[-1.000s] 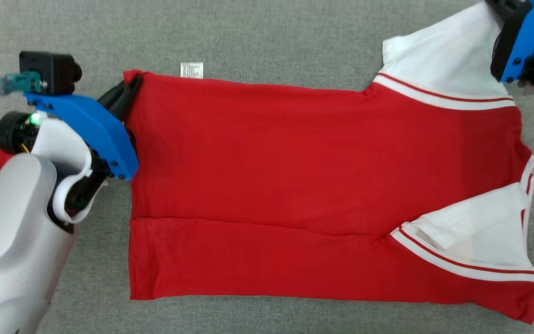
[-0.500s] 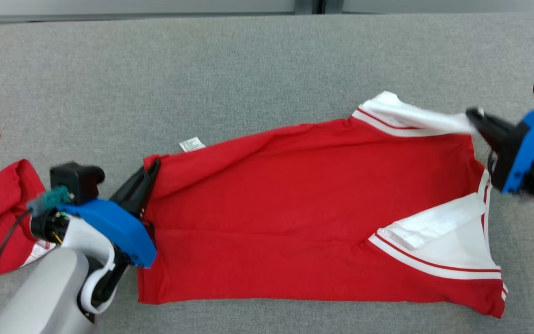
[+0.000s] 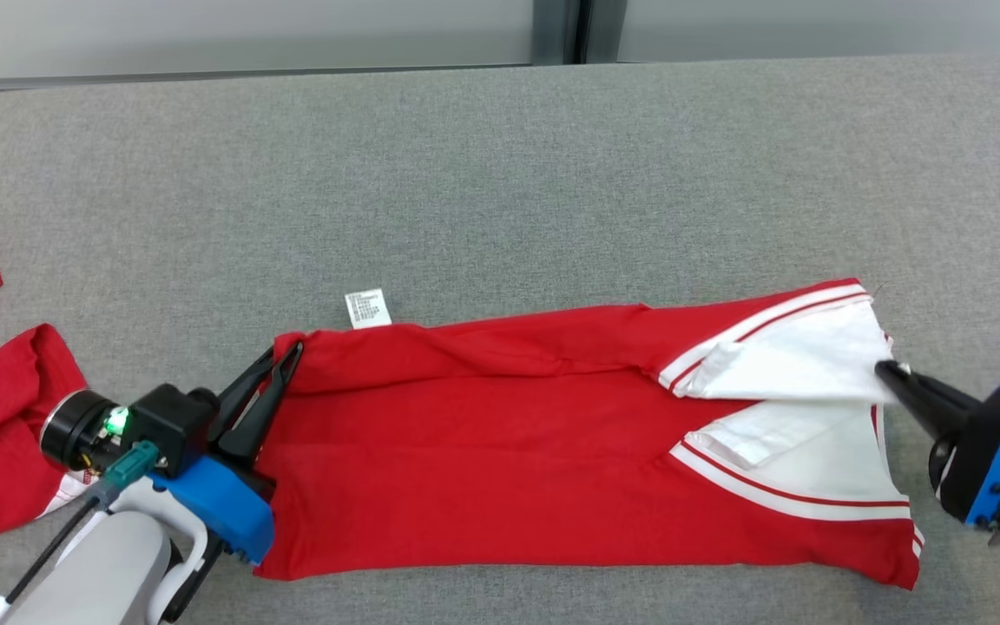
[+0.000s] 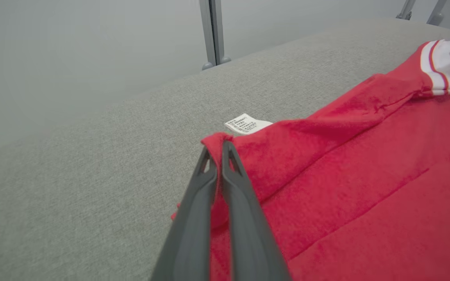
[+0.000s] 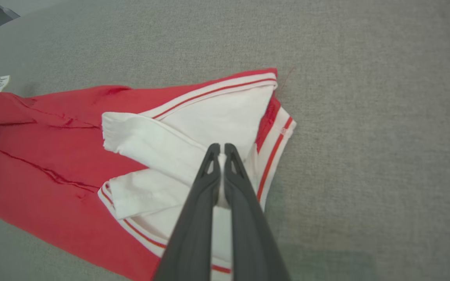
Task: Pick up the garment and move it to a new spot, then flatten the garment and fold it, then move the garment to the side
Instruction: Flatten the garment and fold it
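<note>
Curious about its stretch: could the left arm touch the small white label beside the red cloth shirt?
Probably yes: the small white label lies just past the left fingers, nothing between, though they are shut on the red cloth shirt.

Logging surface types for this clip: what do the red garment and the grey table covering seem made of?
The garment looks like soft matt knit, probably cotton jersey; it creases and drapes limply. The table covering looks like grey matt woven or felt-like cloth; a fine speckled grain shows.
</note>
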Controlling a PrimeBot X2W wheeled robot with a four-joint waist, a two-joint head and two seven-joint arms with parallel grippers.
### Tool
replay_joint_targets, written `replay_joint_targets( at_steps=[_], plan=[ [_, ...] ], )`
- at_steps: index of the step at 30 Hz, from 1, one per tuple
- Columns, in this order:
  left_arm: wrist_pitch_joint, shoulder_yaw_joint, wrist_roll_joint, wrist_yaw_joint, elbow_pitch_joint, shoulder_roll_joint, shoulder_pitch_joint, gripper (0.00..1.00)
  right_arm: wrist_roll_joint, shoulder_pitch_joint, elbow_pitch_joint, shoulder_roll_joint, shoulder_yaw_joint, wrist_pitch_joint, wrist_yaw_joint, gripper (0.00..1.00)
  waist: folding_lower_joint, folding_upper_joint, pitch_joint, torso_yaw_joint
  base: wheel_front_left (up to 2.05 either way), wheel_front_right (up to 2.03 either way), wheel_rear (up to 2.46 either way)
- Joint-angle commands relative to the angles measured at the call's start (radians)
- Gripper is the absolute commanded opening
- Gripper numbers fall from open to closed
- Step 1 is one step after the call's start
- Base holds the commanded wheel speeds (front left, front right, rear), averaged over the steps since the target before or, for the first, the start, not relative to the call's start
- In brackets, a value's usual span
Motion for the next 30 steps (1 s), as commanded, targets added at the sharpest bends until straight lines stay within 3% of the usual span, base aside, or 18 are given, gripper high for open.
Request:
replay_joint_targets(
  at_steps=[1,9,10,13,15,16,17,25,30],
  plan=[
    [-0.011,-0.01,0.02,-0.002,0.013,0.011,0.01,0.0,-0.008,0.037,-0.03,0.022,-0.019,0.014,0.0,0.0,0.0001,0.0,-0.003,-0.002,0.0,0.0,0.0],
    [-0.026,-0.025,0.079,0.026,0.053,0.015,0.014,0.0,-0.04,0.133,-0.112,0.1,-0.079,0.047,0.0,0.0,0.0001,0.0,-0.013,-0.001,0.0,0.0,0.0],
    [-0.027,-0.025,0.084,0.029,0.058,0.012,0.016,0.2,-0.045,0.145,-0.12,0.109,-0.085,0.054,0.0,0.0,0.0001,0.0,-0.015,0.0,0.0,0.0,0.0],
    [-0.031,-0.019,0.085,0.039,0.071,-0.002,0.024,1.0,-0.05,0.187,-0.13,0.136,-0.095,0.075,0.0,0.0,0.0001,0.0,-0.023,0.003,0.0,0.0,0.0],
    [-0.033,-0.006,0.072,0.05,0.082,-0.013,0.037,1.0,-0.056,0.218,-0.132,0.151,-0.099,0.098,0.0,0.04,0.0001,0.0,-0.032,0.004,0.0,0.0,0.0],
    [-0.033,0.0,0.065,0.056,0.087,-0.021,0.043,1.0,-0.06,0.228,-0.134,0.158,-0.103,0.104,0.0,0.44,0.0001,0.0,-0.038,0.004,0.0,0.0,0.0],
    [-0.034,0.01,0.057,0.063,0.088,-0.031,0.049,1.0,-0.061,0.236,-0.14,0.165,-0.108,0.108,0.0,1.0,0.0001,0.0,-0.043,0.004,0.0,0.0,0.0],
    [-0.034,0.206,-0.055,0.125,0.018,-0.134,0.144,1.0,-0.111,0.274,-0.181,0.204,-0.164,0.057,0.0,1.0,0.0001,0.0,-0.098,0.017,0.0,0.0,0.0],
    [-0.034,0.281,-0.034,0.152,-0.016,-0.182,0.183,1.0,-0.196,0.237,-0.152,0.227,-0.212,-0.045,0.0,1.0,0.0001,0.0,-0.13,0.03,0.0,0.0,0.0]
  ],
)
